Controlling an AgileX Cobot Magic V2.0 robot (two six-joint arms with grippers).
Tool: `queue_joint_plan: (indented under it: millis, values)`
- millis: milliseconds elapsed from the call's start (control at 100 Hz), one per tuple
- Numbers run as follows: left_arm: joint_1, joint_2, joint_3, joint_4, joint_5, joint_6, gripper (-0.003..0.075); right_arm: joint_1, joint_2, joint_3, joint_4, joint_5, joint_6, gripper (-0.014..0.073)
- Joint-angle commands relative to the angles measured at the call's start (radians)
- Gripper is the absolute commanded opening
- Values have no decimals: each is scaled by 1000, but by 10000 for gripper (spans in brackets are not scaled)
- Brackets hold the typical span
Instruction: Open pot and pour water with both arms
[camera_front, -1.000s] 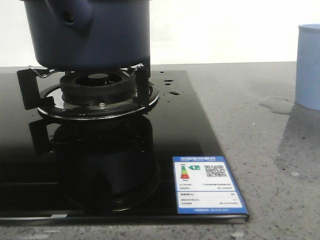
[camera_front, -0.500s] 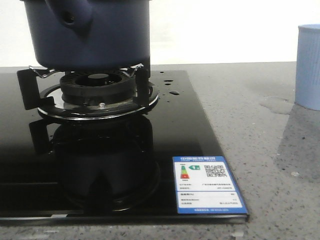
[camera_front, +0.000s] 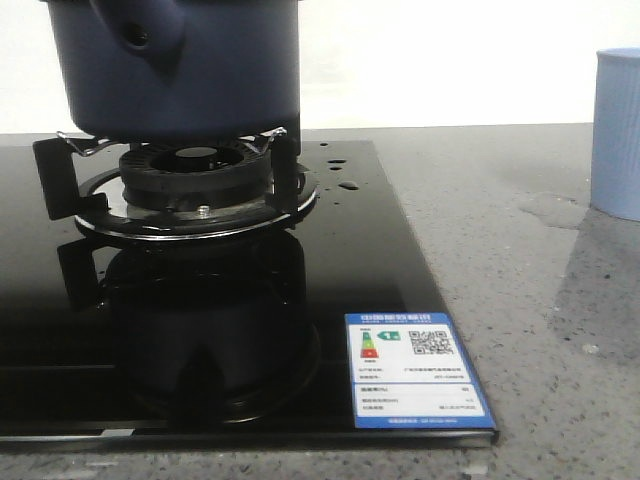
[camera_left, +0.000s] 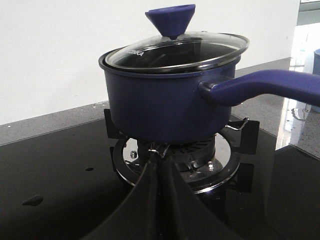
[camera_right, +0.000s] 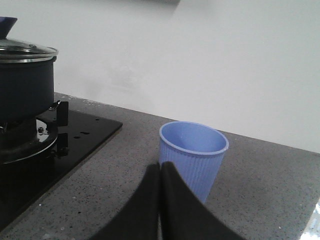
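While your left pincer (camera_left: 159, 170) sits with its two dark fingers pressed together and nothing between them, the navy-blue pot (camera_left: 165, 102) stands straight ahead of it on the burner's pan supports (camera_left: 247, 132). You can see the pot's glass lid (camera_left: 175, 50) in place, its cone-shaped blue knob (camera_left: 171, 21) pointing up, and the long blue handle (camera_left: 265, 86) running out at about three o'clock in that wrist view.

In the front view the pot (camera_front: 175, 65) fills the upper left, at roughly eleven o'clock, resting above the round gas burner (camera_front: 195, 180) on the black glass hob (camera_front: 350, 260). Glossy drops of water (camera_front: 347, 184) lie on the glass just beside the burner ring at its two o'clock, and a thin wet patch (camera_front: 548, 209) spreads on the grey speckled desk (camera_front: 500, 330) near the foot of the pale blue ribbed cup (camera_front: 616, 130), which stands at the right edge, well apart from the pot. An energy label (camera_front: 415, 370) is stuck at the hob's near right corner.

Your right pincer (camera_right: 161, 200) is likewise closed on nothing, fingers touching, with the empty-looking cup (camera_right: 193, 157) upright just beyond it.
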Motion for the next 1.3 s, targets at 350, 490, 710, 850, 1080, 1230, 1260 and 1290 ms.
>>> queue_joint_plan:
  millis: [350, 490, 710, 850, 1080, 1230, 1260, 1290]
  values:
    - [-1, 3, -22, 4, -95, -9, -19, -3, 6, -28, 13, -84, -11, -66]
    - [6, -34, -22, 346, -164, -237, -19, -3, 6, -28, 13, -84, -11, -66]
    - [41, -174, 18, 999, -217, -941, -19, -3, 6, -28, 13, -84, -11, -66]
    - [41, -270, 115, 1214, -304, -1193, -19, -3, 6, -28, 13, -84, -11, -66]
    - [76, -355, 271, 1498, -325, -1538, -19, -3, 6, -28, 13, -84, -11, -66]
    - [153, -364, 269, 1527, -74, -1538, -19, -3, 6, -28, 13, -84, -11, -66]
    - [164, -364, 269, 1517, -61, -1538, -19, -3, 6, -28, 13, -84, -11, -66]
    - [172, -364, 269, 1517, -60, -1538, -19, -3, 6, -28, 13, -84, -11, -66]
